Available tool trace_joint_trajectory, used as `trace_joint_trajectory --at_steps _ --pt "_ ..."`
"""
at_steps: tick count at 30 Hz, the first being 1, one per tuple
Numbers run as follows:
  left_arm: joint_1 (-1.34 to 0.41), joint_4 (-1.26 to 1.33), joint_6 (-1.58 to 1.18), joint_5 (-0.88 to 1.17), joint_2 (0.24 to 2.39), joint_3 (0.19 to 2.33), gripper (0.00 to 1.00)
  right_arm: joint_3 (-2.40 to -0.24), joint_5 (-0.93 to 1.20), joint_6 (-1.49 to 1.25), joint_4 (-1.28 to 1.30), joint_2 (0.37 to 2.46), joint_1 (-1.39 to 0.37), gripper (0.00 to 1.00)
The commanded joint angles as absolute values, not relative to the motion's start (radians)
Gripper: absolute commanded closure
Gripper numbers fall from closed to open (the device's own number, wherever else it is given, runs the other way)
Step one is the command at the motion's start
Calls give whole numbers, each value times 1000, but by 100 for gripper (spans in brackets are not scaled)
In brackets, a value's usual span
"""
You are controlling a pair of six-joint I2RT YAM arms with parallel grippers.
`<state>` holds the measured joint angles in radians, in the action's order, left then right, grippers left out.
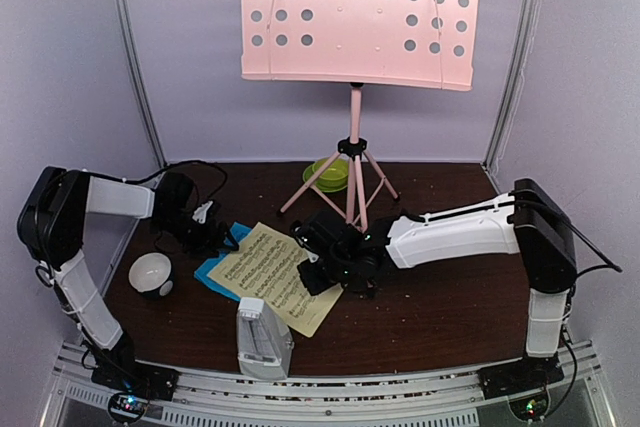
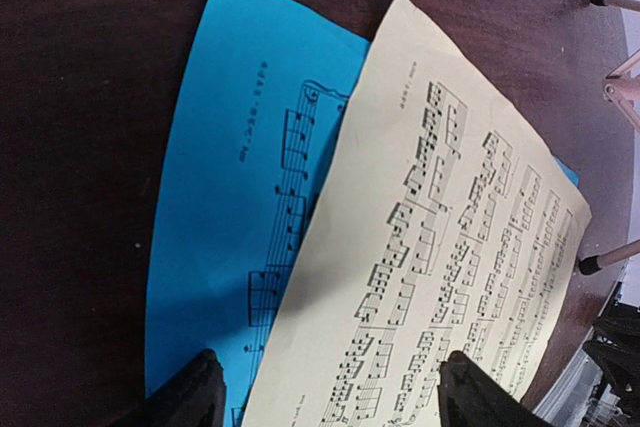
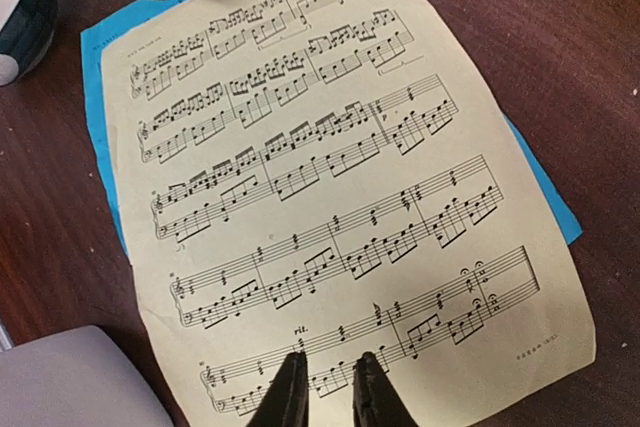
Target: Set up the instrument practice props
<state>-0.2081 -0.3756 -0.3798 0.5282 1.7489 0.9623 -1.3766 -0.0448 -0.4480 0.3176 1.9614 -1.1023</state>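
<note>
Yellow page [image 1: 268,272] lies on the blue page [image 2: 230,197], at eight o'clock from the stand [image 1: 355,147]. It looks thin, limp and slippery (creases easily), so pinch a free edge. Right gripper [image 3: 328,382] jaws are narrow over it, hold unclear. Left gripper [image 2: 325,397] is wide and empty.

upper page [image 1: 275,279] overlapping lower page [image 1: 213,272], stand [image 1: 355,47] behind

Blue page [image 3: 545,202]: largely covered by yellow page [image 3: 330,177]; pink stand panel [image 1: 360,37]: top cut by frame edge; green bowl [image 1: 335,182]: partly behind tripod legs [image 1: 300,195].
</note>
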Motion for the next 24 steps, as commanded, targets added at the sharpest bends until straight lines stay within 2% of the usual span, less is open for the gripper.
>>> trace_joint_trajectory --at_steps 1,15,24 --pt "-199 -388 -350 530 1769 970 24 -1431 -51 -420 357 2011 -1106 84" --pt "-199 -377 -315 601 1795 929 29 -1516 -28 -376 439 2193 -1103 91" --pt "-240 -357 -304 674 1818 938 34 -1525 0 -376 438 2217 -1103 93"
